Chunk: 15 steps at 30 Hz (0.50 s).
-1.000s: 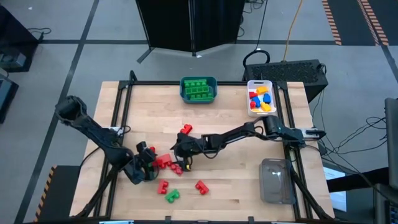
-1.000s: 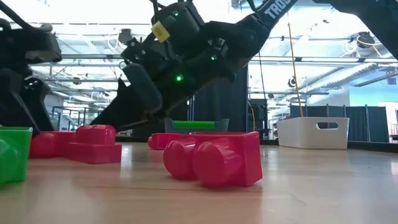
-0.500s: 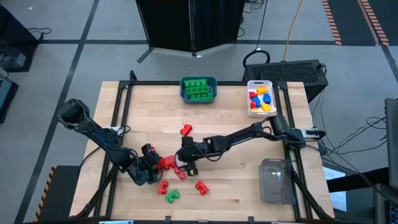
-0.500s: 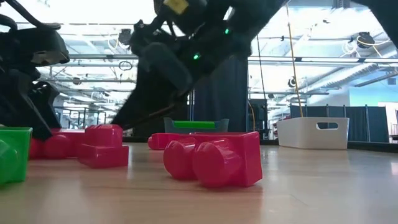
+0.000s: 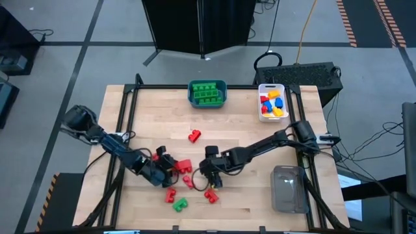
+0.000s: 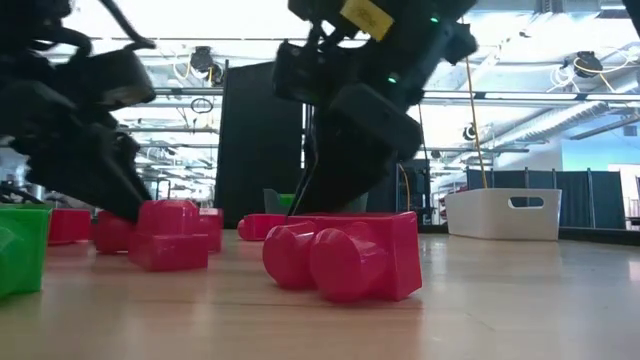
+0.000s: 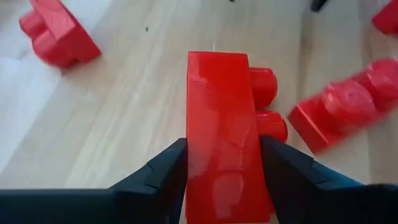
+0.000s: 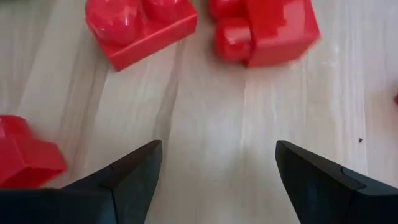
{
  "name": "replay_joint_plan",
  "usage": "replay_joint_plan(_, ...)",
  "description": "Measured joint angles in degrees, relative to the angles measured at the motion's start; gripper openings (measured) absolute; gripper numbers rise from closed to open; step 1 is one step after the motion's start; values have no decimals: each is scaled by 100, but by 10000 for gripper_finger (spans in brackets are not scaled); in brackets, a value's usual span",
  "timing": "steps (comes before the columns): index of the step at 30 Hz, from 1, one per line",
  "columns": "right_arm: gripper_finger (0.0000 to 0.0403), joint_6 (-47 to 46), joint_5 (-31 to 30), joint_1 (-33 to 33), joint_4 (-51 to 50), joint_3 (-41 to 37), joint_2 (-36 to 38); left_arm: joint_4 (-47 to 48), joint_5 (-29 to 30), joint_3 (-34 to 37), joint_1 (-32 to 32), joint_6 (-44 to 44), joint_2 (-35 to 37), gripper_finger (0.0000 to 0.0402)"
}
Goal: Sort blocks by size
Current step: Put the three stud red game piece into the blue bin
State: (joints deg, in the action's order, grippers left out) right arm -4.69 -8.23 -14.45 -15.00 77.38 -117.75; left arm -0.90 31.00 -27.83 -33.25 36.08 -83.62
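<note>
My left gripper (image 5: pixel 166 173) is shut on a long red brick (image 7: pixel 217 130) at the near middle of the table; it also shows in the low view (image 6: pixel 165 235). My right gripper (image 5: pixel 211 177) (image 8: pixel 217 180) is open and empty, low over bare wood. Two red bricks (image 8: pixel 140 25) (image 8: pixel 267 28) lie just ahead of it and a third (image 8: pixel 25 152) lies beside one finger. More red bricks (image 5: pixel 194 136) (image 5: pixel 170 194) (image 5: pixel 210 195) and a green one (image 5: pixel 179 205) lie loose on the table. My left gripper pinches the red brick between its two fingers. One finger (image 7: pixel 161 177) is on the flat face and the other (image 7: pixel 292 180) on the studded face (image 7: pixel 258 149), just behind the two studs that show. The fingers lie along the brick. In the low view the brick sits at table level.
A teal bin (image 5: pixel 207 93) with green bricks stands at the far middle. A white bin (image 5: pixel 272 103) with mixed bricks stands at the far right. A clear bin (image 5: pixel 288 188) stands at the near right. A big red brick (image 6: pixel 345 255) lies close to the low camera.
My left gripper has gone toward the table's right edge with the red brick held low. My right gripper has gone toward the right and near edges, away from the red cluster, and stands over bare wood near the front bricks.
</note>
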Motion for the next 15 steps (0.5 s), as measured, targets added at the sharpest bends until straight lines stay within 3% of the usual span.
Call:
replay_joint_plan(9, 299, -541, -445, -164, 447, -582, 50, -1143, 5, -26, 621, -1217, -55, 180)
replay_joint_plan(15, 299, -855, -962, -331, 502, -796, 180, -1151, -70, -353, 932, -1889, -43, 180)
